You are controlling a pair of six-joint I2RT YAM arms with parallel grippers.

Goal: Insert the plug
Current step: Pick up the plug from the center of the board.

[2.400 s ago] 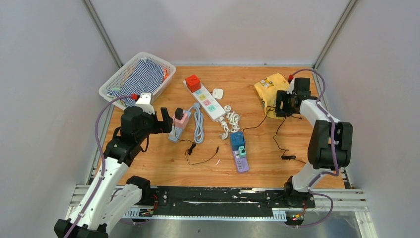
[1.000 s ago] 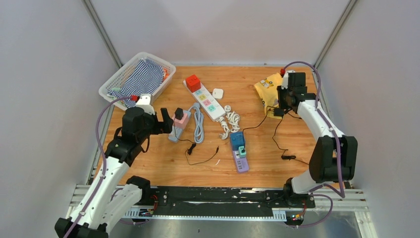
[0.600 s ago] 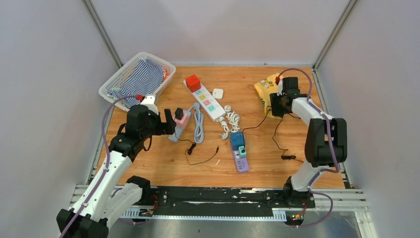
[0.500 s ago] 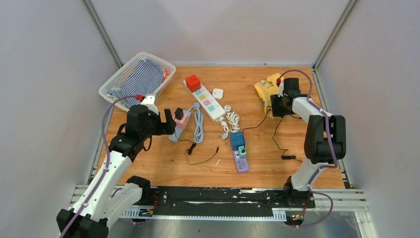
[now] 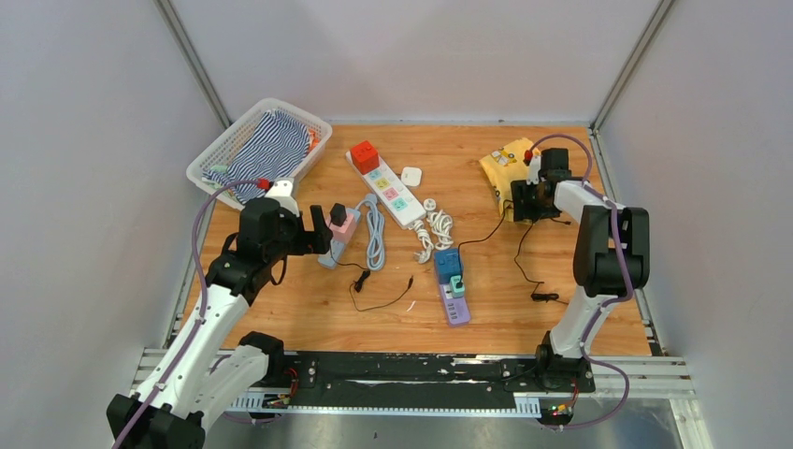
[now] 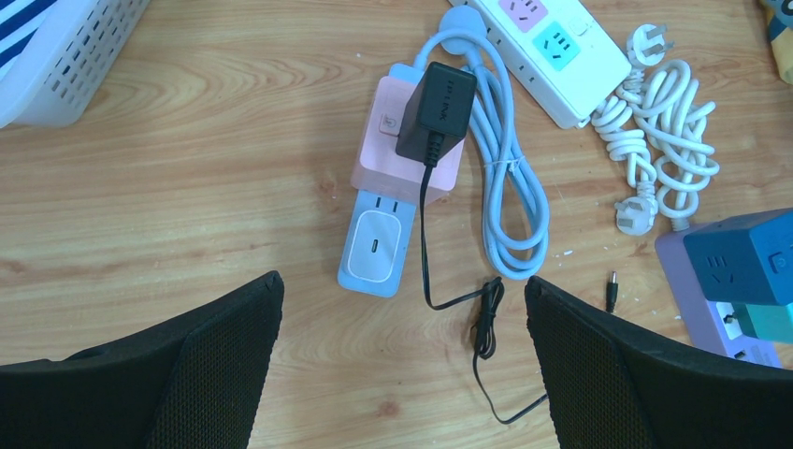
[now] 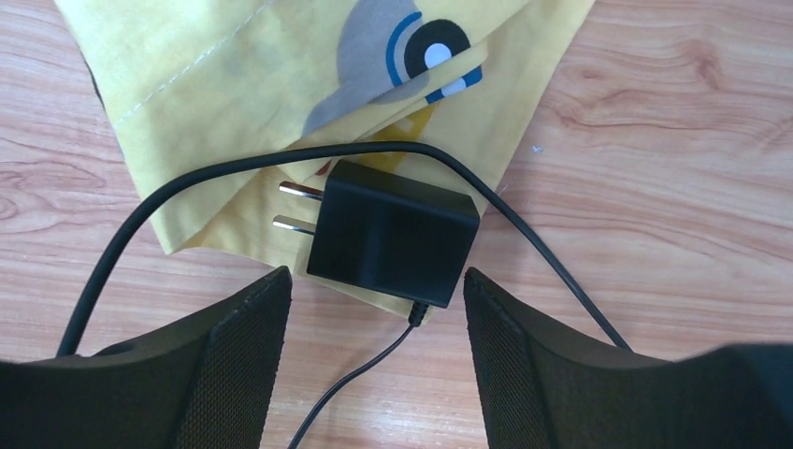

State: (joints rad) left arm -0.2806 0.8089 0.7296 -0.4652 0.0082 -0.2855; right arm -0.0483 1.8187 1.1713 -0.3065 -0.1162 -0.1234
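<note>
White arms (image 5: 201,323), black joints (image 5: 252,229), purple cables (image 5: 194,236), mesh-padded gripper fingers (image 6: 196,365)

From overhead my right hand (image 5: 526,202) sits over the black adapter (image 7: 393,245), so I only get that plug through the wrist camera. There, its lead (image 7: 360,371) drops off the bottom edge and the yellow cloth (image 7: 281,84) is cropped at the top. In the left wrist view the white basket (image 6: 51,56), white power strip (image 6: 561,51) and purple strip (image 6: 678,276) run out of frame. My left hand (image 6: 400,290) is cut by the bottom edge. The white strip's socket markings are too small to read from above.
</note>
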